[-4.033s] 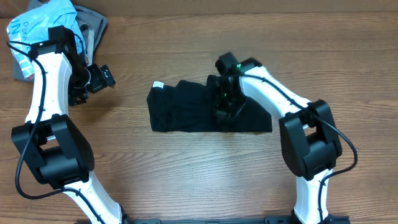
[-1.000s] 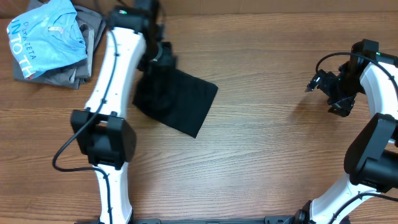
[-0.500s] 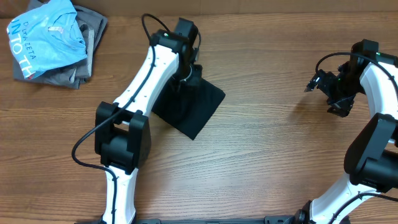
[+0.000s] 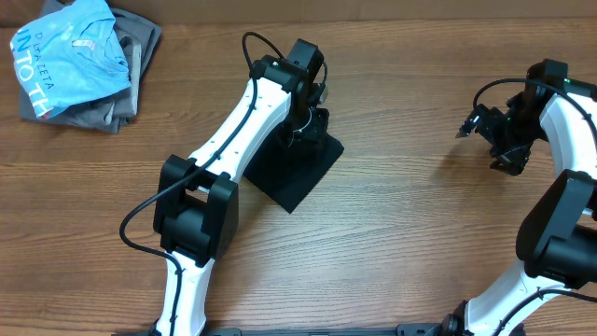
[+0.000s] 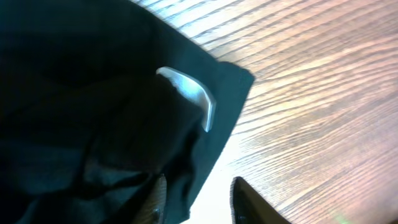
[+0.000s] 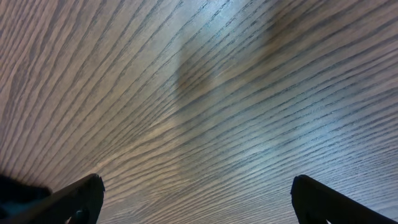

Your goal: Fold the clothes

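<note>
A folded black garment (image 4: 300,175) lies as a tilted rectangle on the wooden table, left of centre. My left gripper (image 4: 312,114) hovers over its far corner. In the left wrist view the black garment (image 5: 93,93) fills the left half, with a pale curved strip (image 5: 194,94) on it. The left gripper (image 5: 200,182) has its jaws parted; the cloth's edge shows beside the left finger (image 5: 159,194) and bare table shows before the right finger (image 5: 249,200). My right gripper (image 4: 485,131) hovers far right, wide open over bare wood (image 6: 196,186).
A pile of clothes sits at the back left corner: a light blue printed shirt (image 4: 67,51) on top of grey garments (image 4: 132,65). The table's far edge (image 4: 420,9) runs along the top.
My left arm has slid the black garment to the right across the table, and its jaws have partly closed. The right arm has let go of the garment, risen and moved off to the right, its jaws now open.
</note>
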